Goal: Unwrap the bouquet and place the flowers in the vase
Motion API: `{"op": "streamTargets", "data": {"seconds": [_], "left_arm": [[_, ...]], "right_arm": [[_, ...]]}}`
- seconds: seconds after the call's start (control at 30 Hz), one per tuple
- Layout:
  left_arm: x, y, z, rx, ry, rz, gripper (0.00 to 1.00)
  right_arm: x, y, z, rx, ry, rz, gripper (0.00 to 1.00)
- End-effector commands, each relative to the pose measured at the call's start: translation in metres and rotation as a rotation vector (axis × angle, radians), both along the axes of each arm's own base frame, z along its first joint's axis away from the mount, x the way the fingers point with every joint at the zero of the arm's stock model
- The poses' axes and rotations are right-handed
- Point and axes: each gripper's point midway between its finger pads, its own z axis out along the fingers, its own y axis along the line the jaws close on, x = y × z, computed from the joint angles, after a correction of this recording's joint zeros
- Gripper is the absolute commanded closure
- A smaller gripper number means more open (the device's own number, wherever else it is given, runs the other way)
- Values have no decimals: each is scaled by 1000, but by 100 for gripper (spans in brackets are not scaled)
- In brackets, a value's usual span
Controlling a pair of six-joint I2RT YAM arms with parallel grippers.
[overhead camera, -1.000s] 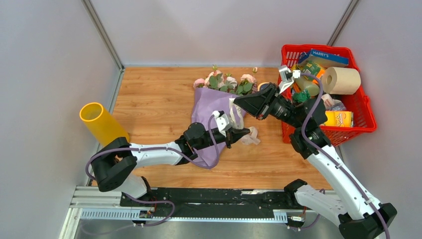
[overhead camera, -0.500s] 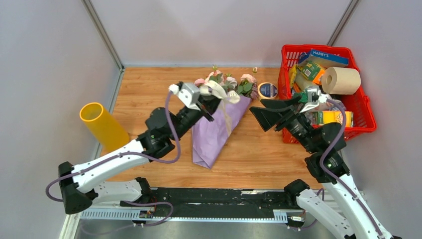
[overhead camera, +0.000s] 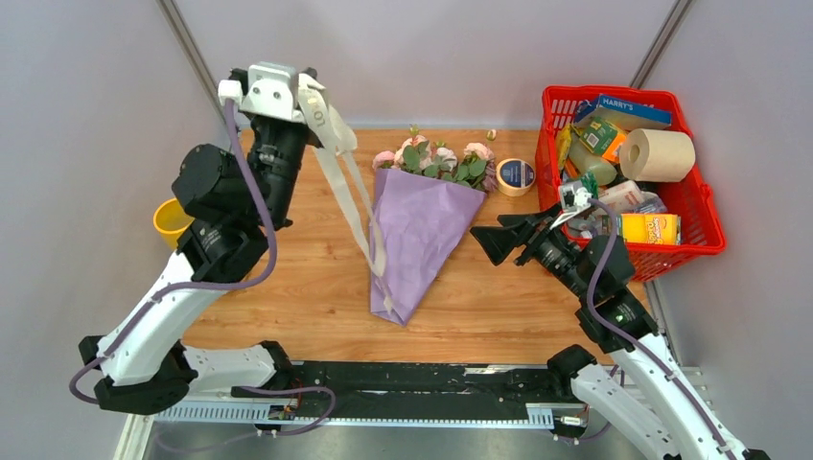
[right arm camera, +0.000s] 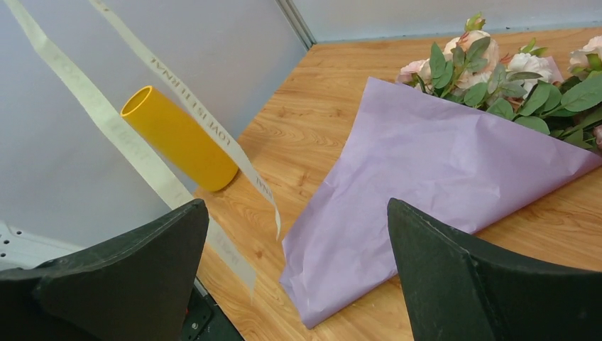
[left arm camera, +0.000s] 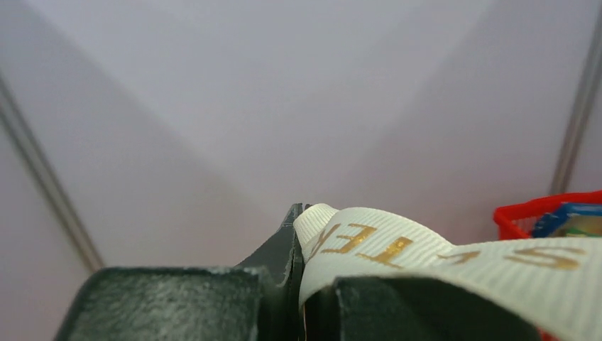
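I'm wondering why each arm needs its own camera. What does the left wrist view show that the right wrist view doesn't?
Only the left wrist view: the left pincer shut on the ribbon, its gold lettering up close, and a corner of the red basket.
Only the right wrist view: the right pincer wide open, the bouquet lying in its lilac paper, the yellow vase, the wooden table.
Both: the cream ribbon, which hangs in two strands in the right wrist view, and grey walls.
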Motion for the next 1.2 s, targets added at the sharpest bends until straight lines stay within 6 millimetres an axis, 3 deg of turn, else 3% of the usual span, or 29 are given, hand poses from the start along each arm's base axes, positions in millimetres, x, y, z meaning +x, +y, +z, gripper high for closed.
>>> {"op": "streamTargets", "data": {"seconds": [0.0,0.2,0.33,0.37,0.43,0.47,0.5,0.63,0.73,0.77,0.87,0.97,1.0,1.03,1.07,1.1,1.17], "left_arm": [[36,30,-22,160,78,202,100],[94,78,-27,174,99,367,100],[141,123,-34,238,123,484,100],[156,126,-40,257,145,497,100],[183,148,-48,278,184,548,100],[199,168,-50,275,201,601,100],[206,178,-51,244,207,623,100],[227,252,-34,69,144,802,100],[247,266,-26,77,61,849,100],[251,276,-29,79,62,862,100],[289,284,-68,99,126,860,100],[329,289,-131,110,261,850,100],[335,290,-142,103,283,847,98],[345,290,-165,113,339,840,86],[349,290,-172,114,356,835,75],[356,289,-186,111,384,830,55],[360,289,-198,112,412,828,34]], "right_arm": [[-8,1,7,8,-40,25,1],[-6,2,-5,-14,-21,29,1],[-3,4,-20,-29,11,33,1],[-3,4,-23,-33,14,34,0],[-2,6,-30,-43,29,39,1],[-1,6,-34,-50,36,42,1],[-1,7,-38,-60,39,47,0],[7,10,-52,-110,57,45,0],[14,13,-64,-139,85,45,0],[15,14,-68,-144,98,49,0],[20,18,-79,-149,137,51,0],[25,20,-83,-165,151,54,0],[27,21,-83,-172,149,54,0],[28,21,-82,-174,151,54,0],[28,22,-81,-174,150,54,0],[28,22,-78,-172,146,56,0],[28,22,-73,-167,147,57,0]]}}
